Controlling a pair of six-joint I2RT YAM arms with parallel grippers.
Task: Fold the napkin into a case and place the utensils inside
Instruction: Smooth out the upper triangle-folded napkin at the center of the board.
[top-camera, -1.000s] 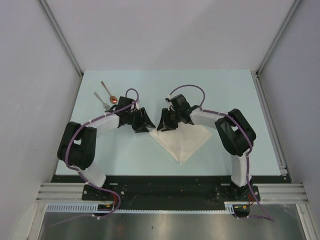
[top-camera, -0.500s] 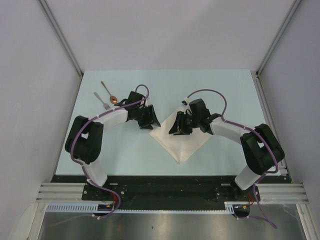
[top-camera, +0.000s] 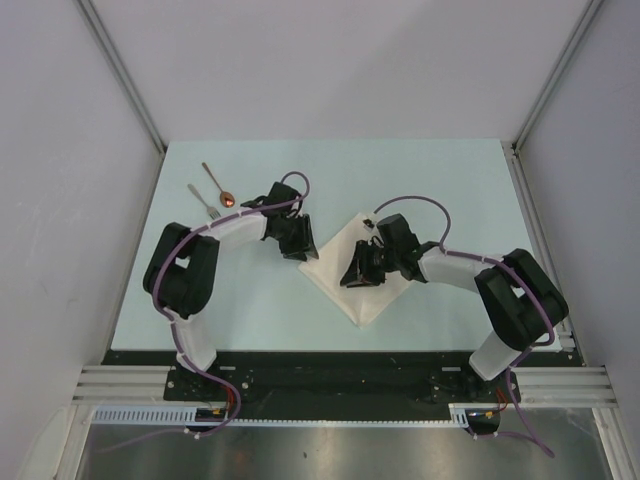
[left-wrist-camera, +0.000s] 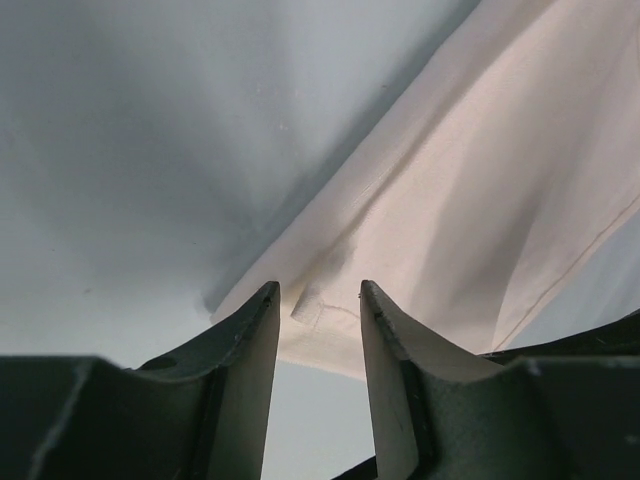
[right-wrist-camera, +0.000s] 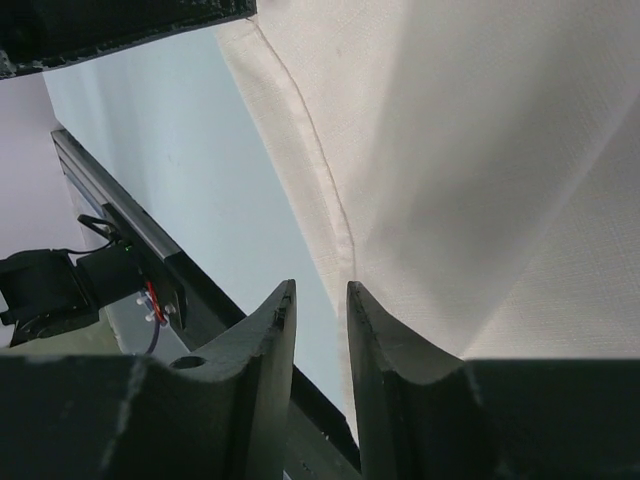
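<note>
The cream-white napkin (top-camera: 372, 300) lies flat as a diamond at the middle of the table. My left gripper (top-camera: 300, 248) is at its left corner. In the left wrist view the jaws (left-wrist-camera: 315, 295) stand open with the napkin (left-wrist-camera: 470, 200) corner lying between the tips, unpinched. My right gripper (top-camera: 358, 278) hovers low over the napkin's middle. Its jaws (right-wrist-camera: 320, 290) stand narrowly apart above the hemmed edge of the napkin (right-wrist-camera: 480, 150), holding nothing. The silver fork (top-camera: 204, 202) and the copper-bowled spoon (top-camera: 219, 186) lie at the far left, behind the left arm.
The pale blue table (top-camera: 450, 190) is bounded by white walls at the back and sides. A black rail (top-camera: 330, 365) with the arm bases runs along the near edge and shows in the right wrist view (right-wrist-camera: 120, 215).
The left gripper stayed at the napkin's left corner. The right arm swung right and nearer, uncovering the napkin's far corner. Both pairs of jaws have narrowed.
</note>
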